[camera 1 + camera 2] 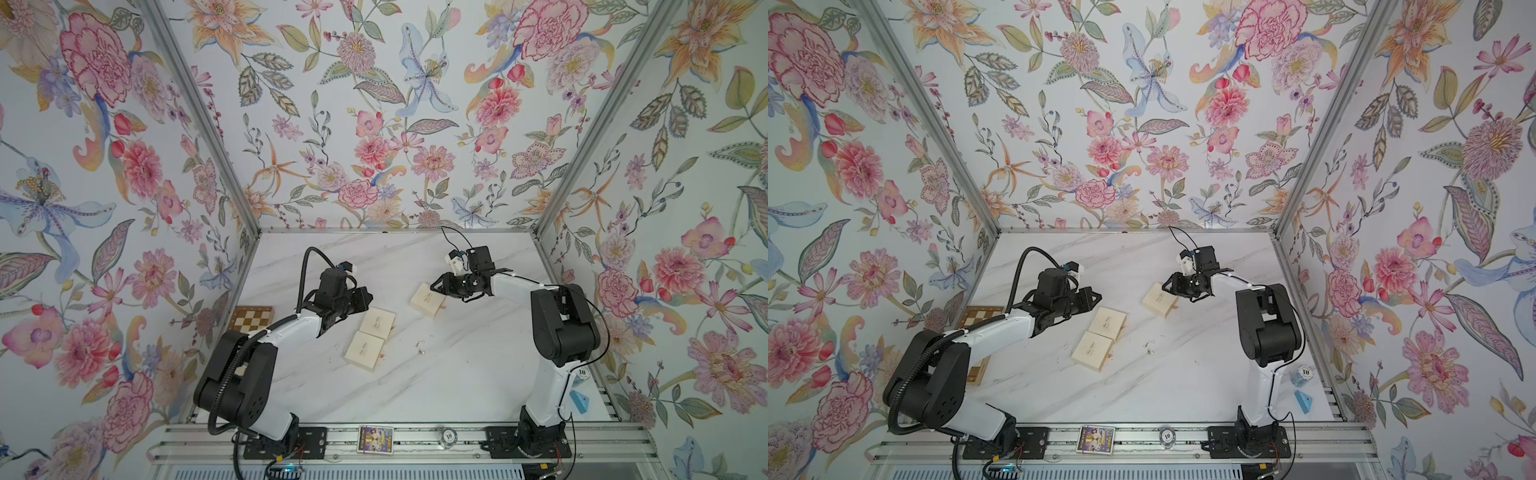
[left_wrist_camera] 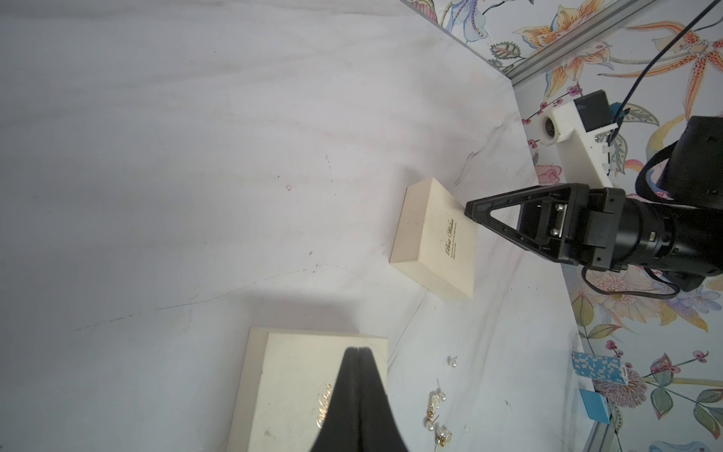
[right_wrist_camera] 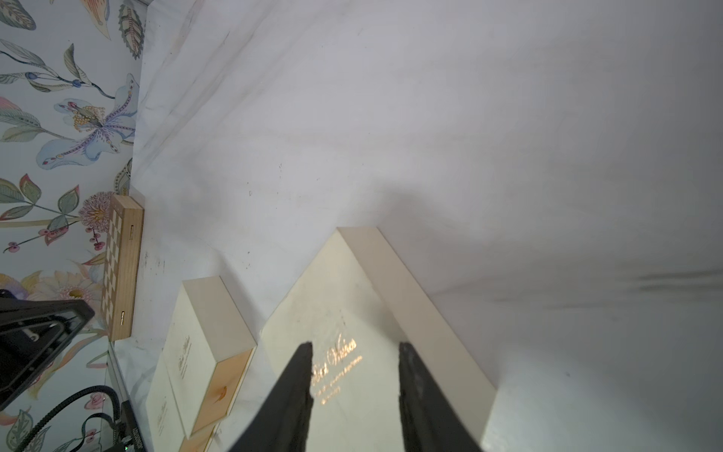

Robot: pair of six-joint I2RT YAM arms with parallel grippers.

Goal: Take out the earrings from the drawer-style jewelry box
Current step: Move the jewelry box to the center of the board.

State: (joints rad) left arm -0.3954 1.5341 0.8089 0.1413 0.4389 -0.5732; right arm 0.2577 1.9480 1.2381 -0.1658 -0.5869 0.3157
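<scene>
**Reporter:** Where are the earrings (image 2: 437,409)?

**Photographer:** Apparently out of their drawer, scattered on the bare worktop (image 1: 457,374) just beside a cream box (image 2: 289,371).

**Reporter:** And the hands?

**Photographer:** The left hand (image 2: 358,350) is pinched shut and empty, pointing at that box. The right hand (image 3: 356,345), jaws partly apart and gripping nothing, sits over a third box (image 1: 427,300), probably to open it.

We read gold script, seemingly "Best Wishes", on the lid of a cream box (image 3: 352,297), between the fingers (image 3: 301,375) of the right gripper (image 3: 356,346). The smaller lines beneath it are too fine to read. On a second cream box (image 2: 289,371), the fingers (image 2: 348,391) of the left gripper (image 2: 358,351) hide part of the same script. We read "10" on a poker chip (image 1: 449,435) and on a chip stack (image 1: 582,372), both well apart from all fingers.
</scene>
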